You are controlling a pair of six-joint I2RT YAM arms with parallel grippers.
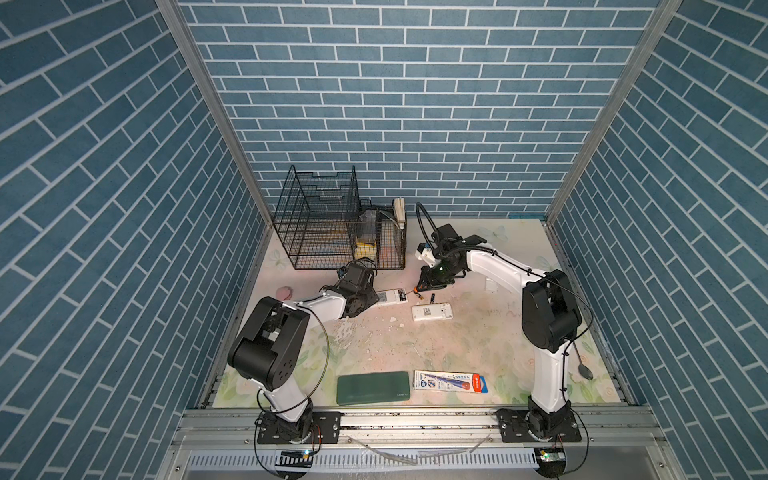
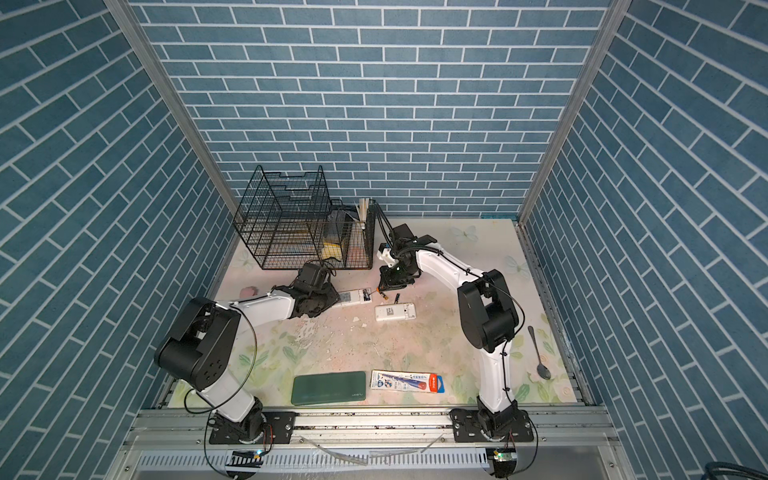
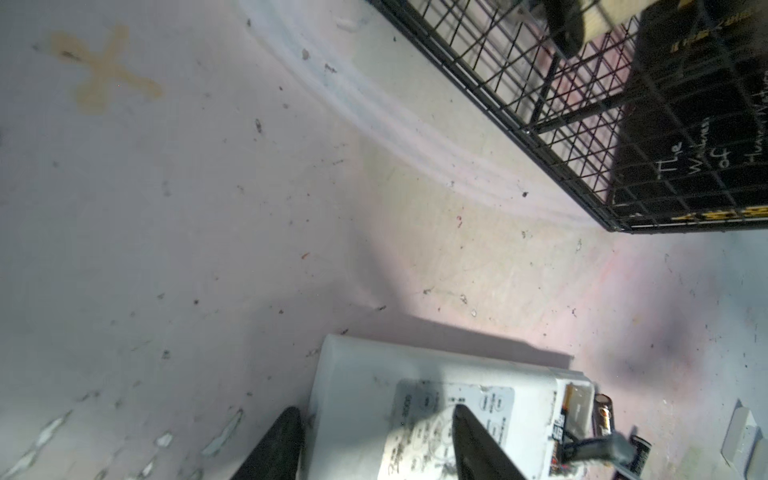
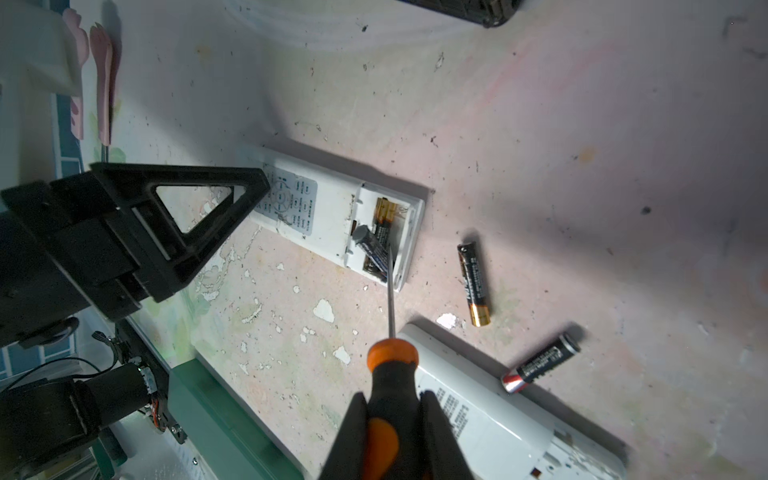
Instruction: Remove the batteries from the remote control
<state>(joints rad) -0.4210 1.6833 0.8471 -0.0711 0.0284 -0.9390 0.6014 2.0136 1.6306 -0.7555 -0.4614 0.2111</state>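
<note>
Scuffed pink tabletop; we count 2 loose cylindrical batteries and 2 boxy white remotes. Our right gripper clamps the screwdriver; our left gripper sits half-spread over 1.

The remote control is white with a grey label. The batteries are black, one gold-tipped. The screwdriver between the black fingers is orange and black.

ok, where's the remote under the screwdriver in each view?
Top views: remote mid-table in both, before the wire basket.
Left wrist: at the frame edge, beneath the left pincer, partly cut off.
Right wrist: mid-frame, screwdriver tip in its battery bay.
Shared landmark: left pincer at its label end, all four views.
</note>
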